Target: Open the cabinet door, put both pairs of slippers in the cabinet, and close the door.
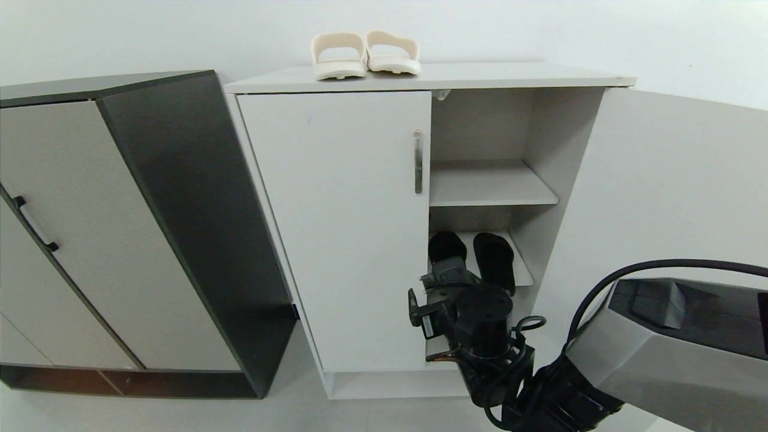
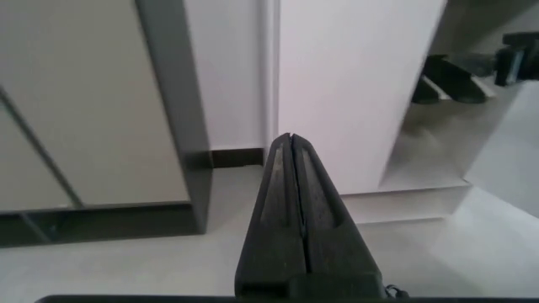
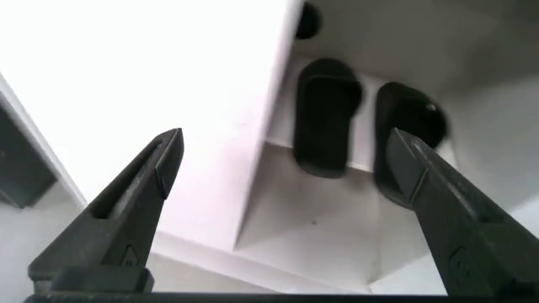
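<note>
A pair of beige slippers (image 1: 365, 55) lies on top of the white cabinet (image 1: 336, 240). Its right door (image 1: 660, 180) is swung open, while the left door with the metal handle (image 1: 417, 162) is closed. A pair of black slippers (image 1: 474, 255) (image 3: 324, 118) (image 2: 450, 77) rests side by side on the lower shelf inside. My right gripper (image 1: 447, 270) (image 3: 286, 139) hangs open just in front of that shelf, holding nothing, apart from the slippers. Lower down, my left gripper (image 2: 290, 143) is shut and empty, above the floor facing the cabinet's closed door.
A dark-sided cabinet (image 1: 150, 228) with pale doors stands close to the left of the white one. The upper shelf (image 1: 489, 186) inside the open half is bare. Pale floor (image 2: 168, 261) runs in front of both cabinets.
</note>
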Controlling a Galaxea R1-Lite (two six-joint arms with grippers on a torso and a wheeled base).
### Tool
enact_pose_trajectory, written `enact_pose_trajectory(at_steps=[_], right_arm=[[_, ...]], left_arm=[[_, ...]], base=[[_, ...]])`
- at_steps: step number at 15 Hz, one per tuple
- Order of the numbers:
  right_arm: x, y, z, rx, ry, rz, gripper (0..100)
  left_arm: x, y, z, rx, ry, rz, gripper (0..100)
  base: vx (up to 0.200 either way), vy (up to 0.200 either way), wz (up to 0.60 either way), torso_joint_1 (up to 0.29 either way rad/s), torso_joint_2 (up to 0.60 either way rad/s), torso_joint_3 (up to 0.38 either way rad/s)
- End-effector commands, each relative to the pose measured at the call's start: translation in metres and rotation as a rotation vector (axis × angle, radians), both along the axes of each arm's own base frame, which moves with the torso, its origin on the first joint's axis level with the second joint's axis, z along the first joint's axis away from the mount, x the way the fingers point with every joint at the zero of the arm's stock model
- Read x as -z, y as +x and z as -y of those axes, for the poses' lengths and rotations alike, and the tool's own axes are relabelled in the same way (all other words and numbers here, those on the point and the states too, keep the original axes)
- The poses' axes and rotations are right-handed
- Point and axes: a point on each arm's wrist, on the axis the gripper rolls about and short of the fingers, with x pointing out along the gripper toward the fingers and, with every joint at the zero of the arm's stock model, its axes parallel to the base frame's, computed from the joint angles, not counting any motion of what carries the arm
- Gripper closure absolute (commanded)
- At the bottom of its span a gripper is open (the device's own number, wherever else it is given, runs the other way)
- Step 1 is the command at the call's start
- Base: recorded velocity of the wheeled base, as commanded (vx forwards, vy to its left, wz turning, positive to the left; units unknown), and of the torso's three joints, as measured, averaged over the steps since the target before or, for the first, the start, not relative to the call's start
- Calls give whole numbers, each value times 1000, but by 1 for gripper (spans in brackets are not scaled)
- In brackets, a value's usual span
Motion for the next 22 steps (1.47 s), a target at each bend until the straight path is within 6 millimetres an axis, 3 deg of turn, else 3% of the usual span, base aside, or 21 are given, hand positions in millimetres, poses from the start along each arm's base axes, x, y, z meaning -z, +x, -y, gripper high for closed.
enact_pose_trajectory(at_steps=[1, 8, 16, 22], right_arm=[[0, -2, 2, -2, -4, -2, 0], [-5, 0, 8, -34, 15, 12, 0], [-1, 7, 22, -42, -18, 26, 0], [4, 7, 22, -48, -17, 31, 0]], left_arm=[[0, 0, 0, 0, 0, -2, 100], [0, 0, 0, -1, -7, -2, 100], [0, 0, 0, -4, -8, -2, 100], [0, 0, 0, -6, -13, -2, 100]], base=[[0, 200, 0, 2, 7, 7], [0, 200, 0, 3, 0, 2], [0, 0, 0, 0, 0, 0], [0, 0, 0, 0, 0, 0]])
